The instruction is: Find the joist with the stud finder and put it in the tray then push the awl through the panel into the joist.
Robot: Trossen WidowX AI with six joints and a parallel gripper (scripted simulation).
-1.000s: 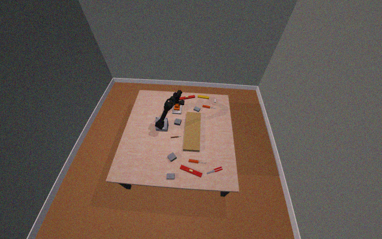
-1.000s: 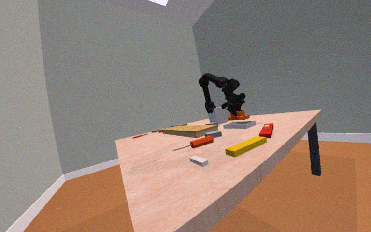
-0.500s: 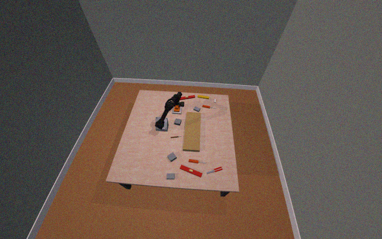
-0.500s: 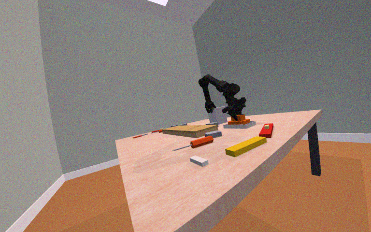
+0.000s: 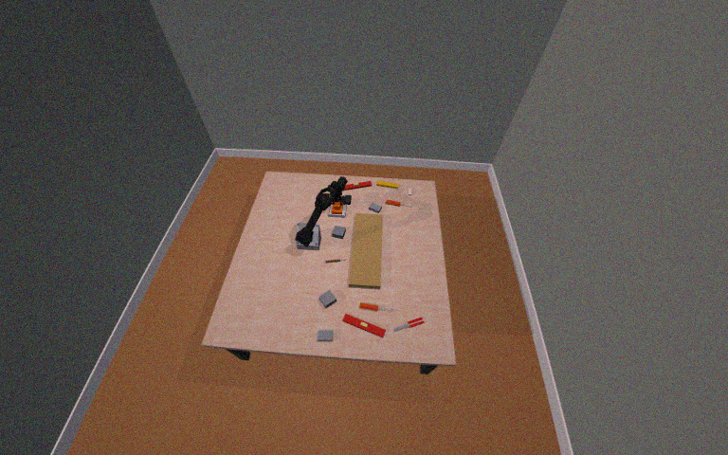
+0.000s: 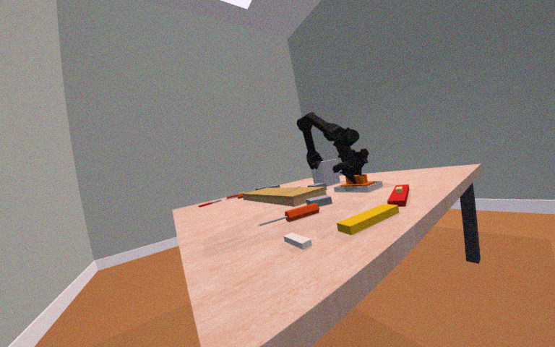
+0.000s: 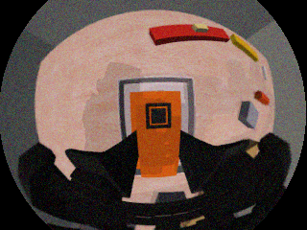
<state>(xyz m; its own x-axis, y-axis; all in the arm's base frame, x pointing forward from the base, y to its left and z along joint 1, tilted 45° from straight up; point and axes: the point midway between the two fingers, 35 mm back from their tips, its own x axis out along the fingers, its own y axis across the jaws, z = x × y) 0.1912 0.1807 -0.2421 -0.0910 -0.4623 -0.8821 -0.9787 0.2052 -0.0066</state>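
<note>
Four grey blocks [image 5: 338, 231] lie spread over the tabletop [image 5: 257, 300] [image 6: 245, 282] [image 7: 62, 96] in the top view. Near one of them, my gripper [image 5: 337, 202] [image 6: 353, 178] [image 7: 156, 130] is at the tray [image 5: 337, 215] [image 6: 350, 189] [image 7: 123, 103], clamped on the orange stud finder [image 5: 336, 209] [image 6: 360, 178] [image 7: 158, 165]. The tan floor panel [image 5: 366, 249] [image 6: 282, 193] lies well apart from my grip, with the dark-handled awl [image 5: 333, 261] beside its long edge, between it and my base. A red level [image 5: 364, 325], an orange-handled screwdriver [image 5: 369, 306] and red-handled pliers [image 5: 415, 324] lie past the panel's near end.

From the exterior view, I have my fingers pointing down around the stud finder's raised grip, its wider base over the tray. I cannot tell whether that base touches the tray's floor. A yellow bar [image 6: 368, 218] and a white block [image 6: 298, 240] are nearer this camera, with another orange-handled screwdriver [image 6: 301, 212] alongside.

Through my wrist view, my two black fingers press the orange body from either side. Its dark square marking faces me, and the tray's rim shows around it. Another red level [image 7: 189, 34] lies beyond the tray.
</note>
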